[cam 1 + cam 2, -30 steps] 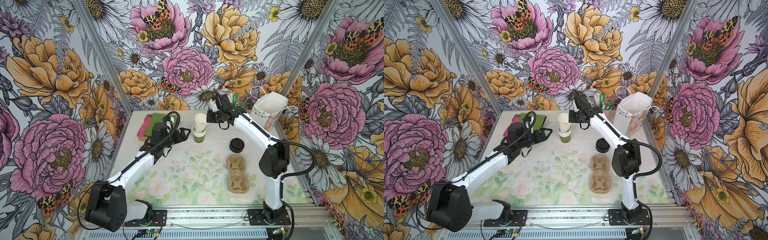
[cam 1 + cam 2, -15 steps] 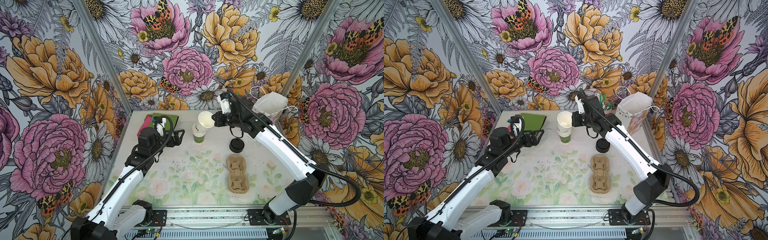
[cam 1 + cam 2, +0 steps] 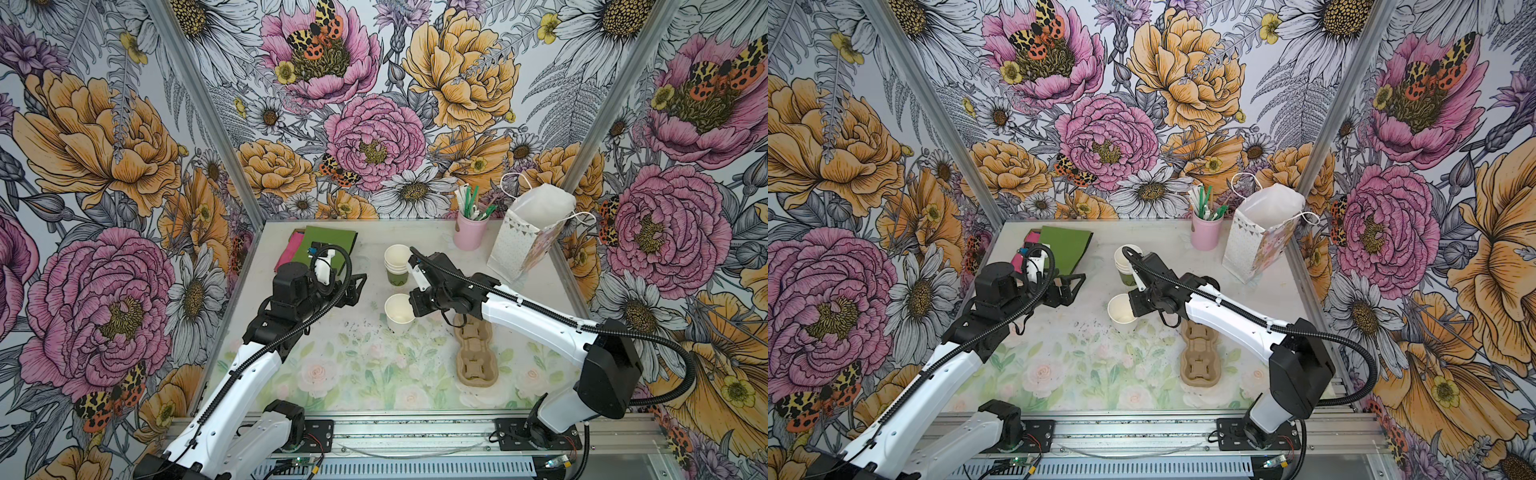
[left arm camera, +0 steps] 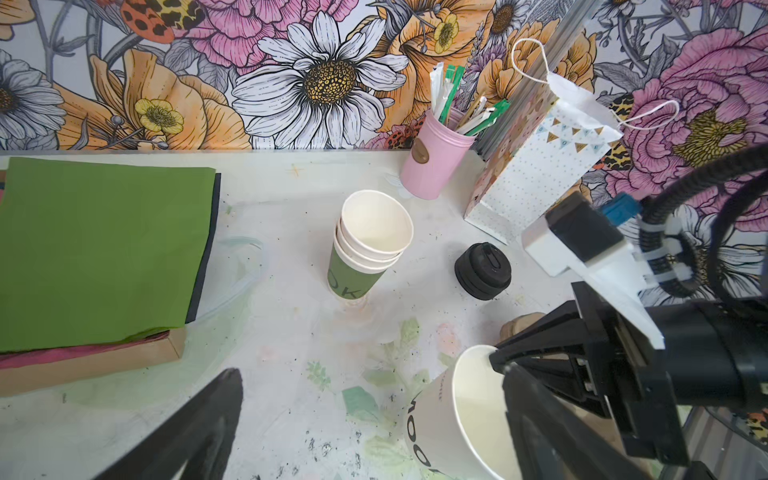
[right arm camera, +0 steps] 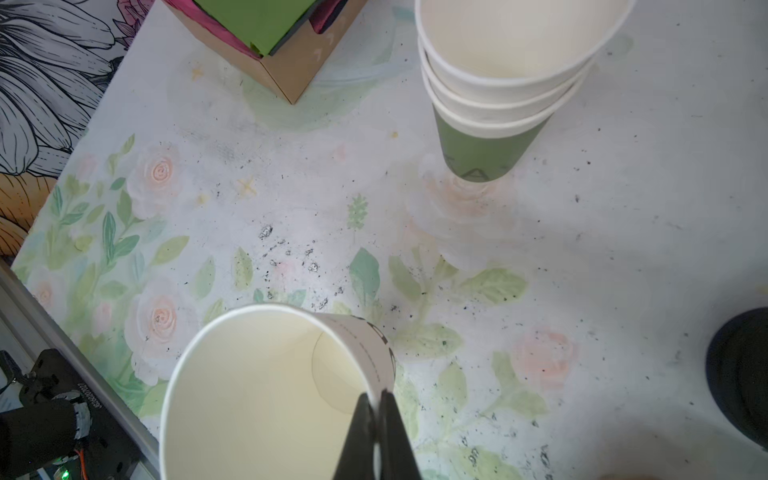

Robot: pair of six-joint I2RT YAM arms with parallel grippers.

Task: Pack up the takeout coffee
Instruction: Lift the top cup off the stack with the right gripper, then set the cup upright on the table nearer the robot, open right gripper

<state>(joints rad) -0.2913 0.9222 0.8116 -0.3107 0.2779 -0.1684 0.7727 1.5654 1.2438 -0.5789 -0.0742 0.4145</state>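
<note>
1. Nearest, a metal rail is seen along the front edge; beyond it a speckled rose-print mat is spread.
2. A cardboard carrier is laid at the right.
3. At mid-table the white paper cup, lidless and tilted, is pinched at its rim by the right gripper; the left gripper is held wide and empty.
4. Farther back, a cup stack, green sheets, a pink canister and a gift bag are set before flowered walls.
5. The black lids are hidden by the right arm in both top views; the cup's lettering is cut off.
</note>
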